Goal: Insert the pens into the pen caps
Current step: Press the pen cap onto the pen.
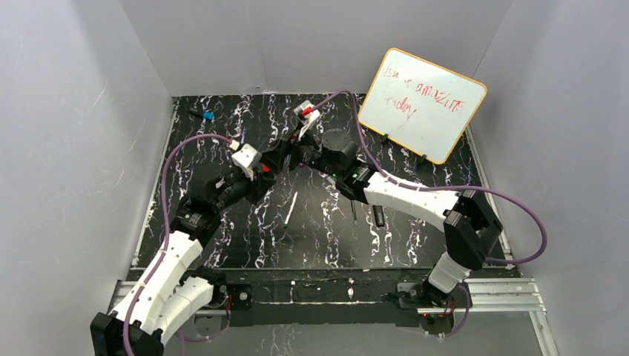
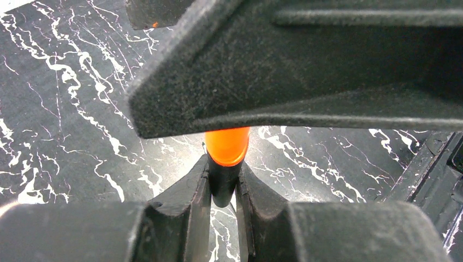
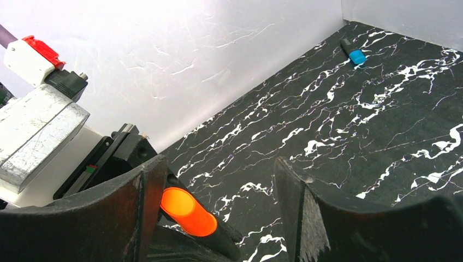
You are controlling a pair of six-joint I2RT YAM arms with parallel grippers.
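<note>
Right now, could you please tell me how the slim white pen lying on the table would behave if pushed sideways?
The white pen looks thin and round, so it would probably roll over the flat table rather than slide. Its straight barrel suggests it is stiff, and likely light.

Top of orange-tipped marker (image 2: 226, 148) hidden
</note>
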